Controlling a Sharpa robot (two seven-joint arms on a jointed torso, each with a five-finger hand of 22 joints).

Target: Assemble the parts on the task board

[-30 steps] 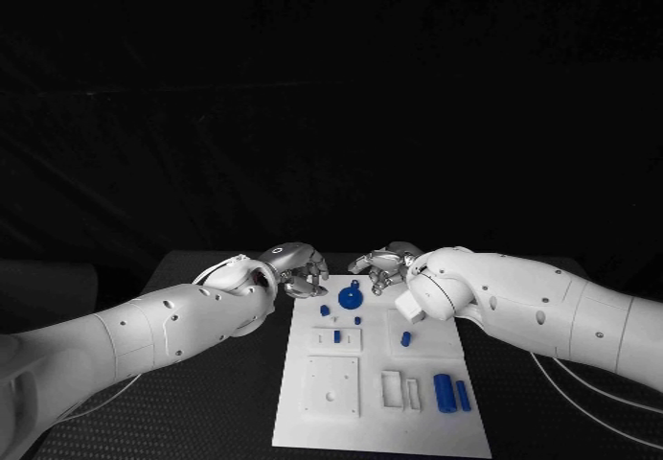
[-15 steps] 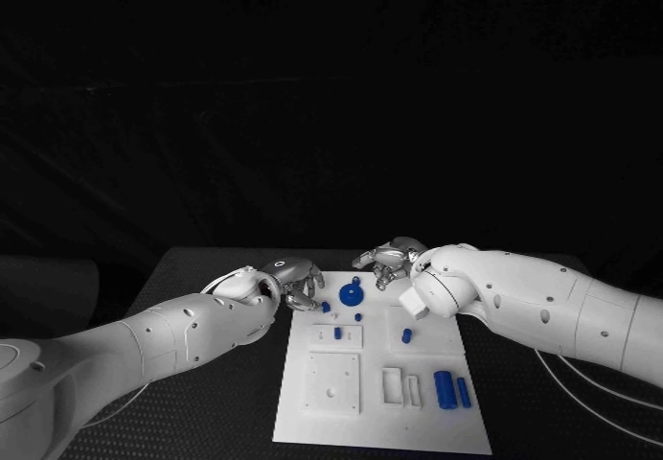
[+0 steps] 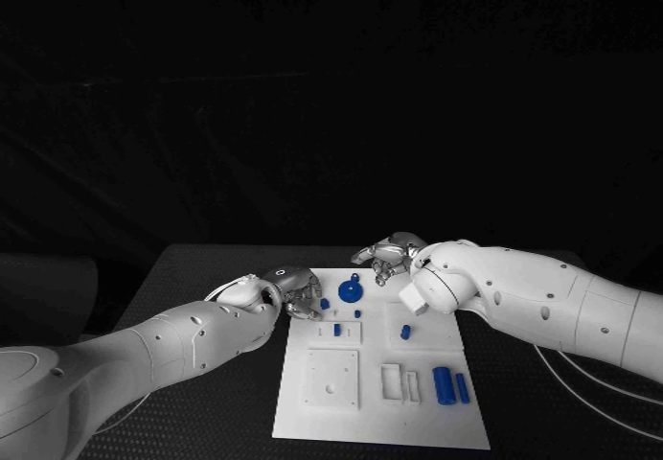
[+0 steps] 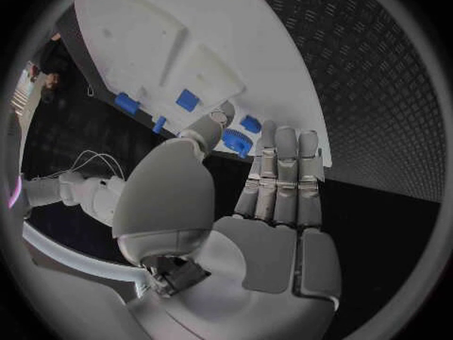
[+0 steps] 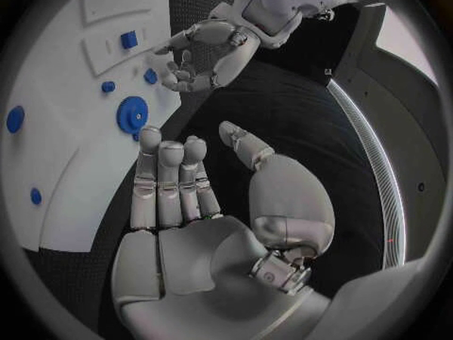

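The task board (image 3: pixel 380 383), a white rectangular plate, lies flat at the centre of the black table (image 3: pixel 207 402). At its far end, toward 12 o'clock, a large round blue part (image 3: pixel 351 288) lies with several small blue pieces around it; two long blue bars (image 3: pixel 452 386) lie side by side toward 4 o'clock. The left hand (image 3: pixel 294 288) sits at the board's far left edge, about 10 o'clock, fingers bent and close together, thumb tip near a ribbed blue part (image 4: pixel 238 140), gripping nothing. The right hand (image 3: pixel 390 257) hovers at the board's far edge near 12 o'clock, fingers loosely extended, thumb apart, palm empty.
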